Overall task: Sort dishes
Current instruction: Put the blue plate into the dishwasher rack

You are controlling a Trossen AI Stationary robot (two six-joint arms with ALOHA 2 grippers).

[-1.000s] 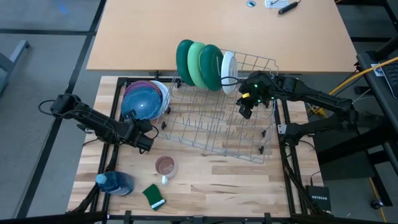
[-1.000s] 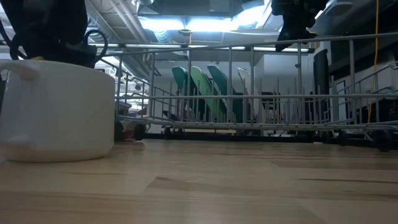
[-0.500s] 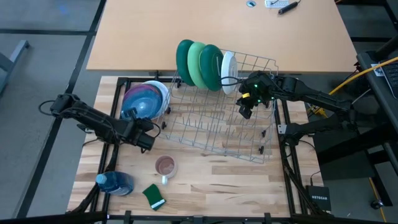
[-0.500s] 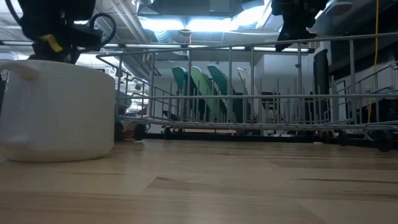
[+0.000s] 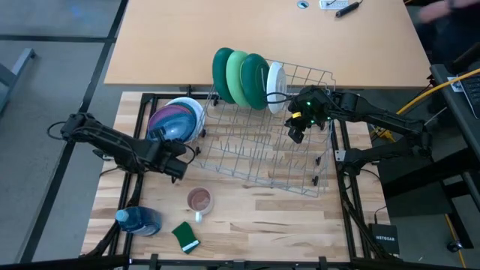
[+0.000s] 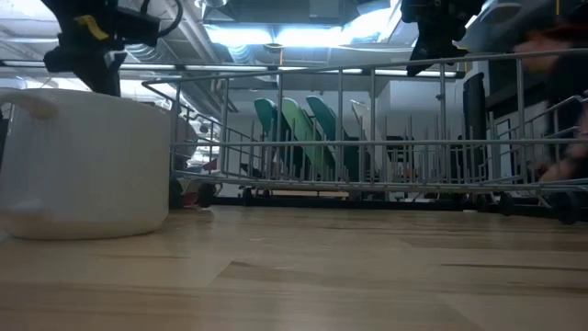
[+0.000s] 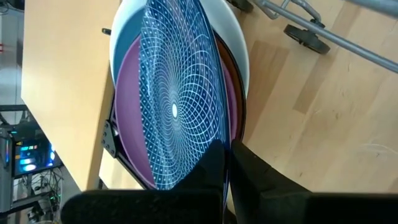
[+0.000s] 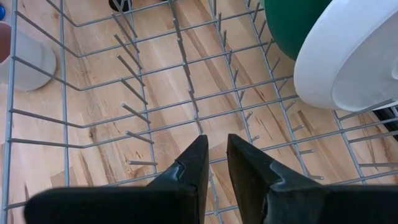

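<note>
A stack of plates (image 5: 180, 116) lies on the table left of the wire rack (image 5: 262, 154); purple, white and dark rims show. My left gripper (image 5: 169, 148) is shut on the topmost one, a blue patterned plate (image 7: 177, 93), which stands tipped up over the stack. Two dark green plates (image 5: 222, 71), a light green plate (image 5: 238, 75) and a white plate (image 5: 276, 84) stand on edge in the rack's far slots. My right gripper (image 8: 217, 155) hangs over the rack's right part, its fingers a little apart with nothing between them. My left gripper pinches the blue plate's near rim (image 7: 211, 152) between its two fingers, one on each face. The fingers come slanting down from the table's near side. The near rim is raised and the plate tilts steeply; I cannot tell whether its far rim rests on the stack.
A small mug (image 5: 199, 200) stands near the front, with a blue bottle (image 5: 139, 220) and a green sponge (image 5: 185, 236) at the front left. The rack's near rows of prongs (image 8: 137, 93) hold nothing. A bare tan table (image 5: 262, 37) lies beyond.
My left gripper has risen with the blue plate's near rim. The plate has tipped up from lying flat on the stack, so more of the purple plate under it shows.
</note>
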